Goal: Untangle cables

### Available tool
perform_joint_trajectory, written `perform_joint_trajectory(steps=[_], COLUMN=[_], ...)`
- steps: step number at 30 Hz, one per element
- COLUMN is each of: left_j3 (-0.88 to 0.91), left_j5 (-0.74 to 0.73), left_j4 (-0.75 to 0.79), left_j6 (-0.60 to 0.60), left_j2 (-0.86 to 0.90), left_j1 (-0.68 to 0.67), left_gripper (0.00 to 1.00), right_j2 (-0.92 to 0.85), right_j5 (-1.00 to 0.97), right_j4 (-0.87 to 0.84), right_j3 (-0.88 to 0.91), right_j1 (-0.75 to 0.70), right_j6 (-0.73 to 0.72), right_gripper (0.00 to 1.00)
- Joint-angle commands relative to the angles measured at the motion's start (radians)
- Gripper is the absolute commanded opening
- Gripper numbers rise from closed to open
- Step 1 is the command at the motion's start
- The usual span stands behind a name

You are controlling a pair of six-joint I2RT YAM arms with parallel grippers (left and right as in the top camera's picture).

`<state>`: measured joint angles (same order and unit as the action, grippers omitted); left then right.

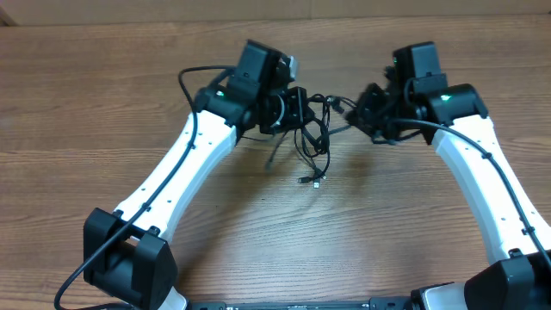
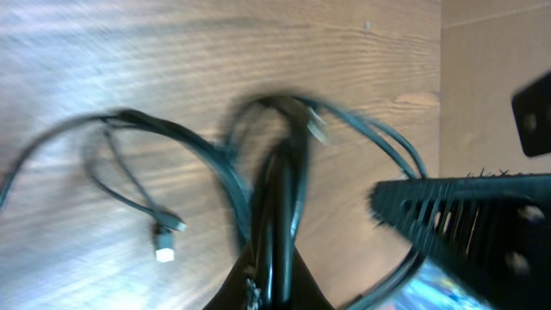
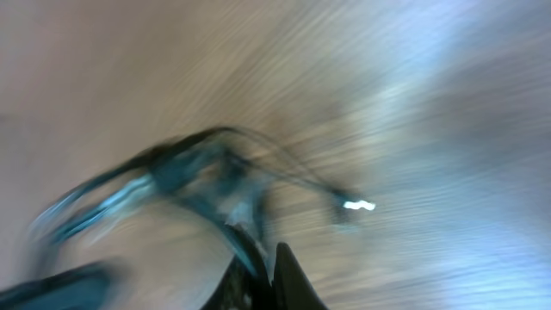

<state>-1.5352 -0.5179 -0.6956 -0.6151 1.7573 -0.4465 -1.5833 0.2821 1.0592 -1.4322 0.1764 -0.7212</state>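
Several thin black cables (image 1: pixel 314 133) bunch knotted between the left gripper (image 1: pixel 297 112) and right gripper (image 1: pixel 360 108), both clamped on strands over the table (image 1: pixel 129 103); light and limp, they'd likely slip, so I'd pinch near the silver-tipped plug (image 1: pixel 316 181).

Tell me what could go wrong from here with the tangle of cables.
1. The left gripper and the right gripper both seem shut on the cables; pulling apart may tighten the tangle rather than loosen it.
2. The loose plug hanging from the tangle might snag a loop when dragged.
3. The right wrist view is blurred, so a slipping grip could go unnoticed.
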Motion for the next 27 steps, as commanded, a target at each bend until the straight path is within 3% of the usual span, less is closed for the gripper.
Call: perform_joint_trajectory(steps=[1, 6, 10, 14, 17, 20, 22, 27], left_j3=[-0.008, -0.008, -0.008, -0.008, -0.008, -0.008, -0.008, -0.006], left_j5=[0.032, 0.021, -0.031, -0.029, 0.108, 0.236, 0.237, 0.199], left_j4=[-0.016, -0.021, -0.006, 0.041, 0.045, 0.018, -0.002, -0.08], left_j6=[0.146, 0.236, 0.332, 0.332, 0.311, 0.305, 0.305, 0.304], left_j2=[-0.046, -0.108, -0.188, -0.262, -0.331, -0.376, -0.386, -0.362], left_j1=[0.071, 0.142, 0.175, 0.195, 0.211, 0.211, 0.211, 0.21], left_gripper=[0.04, 0.04, 0.04, 0.05, 0.04, 0.04, 0.04, 0.04], right_j2=[0.014, 0.014, 0.014, 0.014, 0.014, 0.014, 0.014, 0.014], right_j5=[-0.367, -0.52, -0.458, -0.411, -0.624, -0.676, -0.552, -0.114], right_j4=[0.089, 0.178, 0.18, 0.188, 0.208, 0.207, 0.182, 0.105], right_j3=[-0.009, -0.009, -0.009, -0.009, -0.009, -0.009, -0.009, -0.009], right_j1=[-0.082, -0.193, -0.254, -0.262, -0.268, -0.28, -0.284, -0.271], right_j6=[0.04, 0.129, 0.207, 0.282, 0.199, 0.108, 0.126, 0.415], right_gripper=[0.04, 0.04, 0.04, 0.04, 0.04, 0.06, 0.04, 0.04])
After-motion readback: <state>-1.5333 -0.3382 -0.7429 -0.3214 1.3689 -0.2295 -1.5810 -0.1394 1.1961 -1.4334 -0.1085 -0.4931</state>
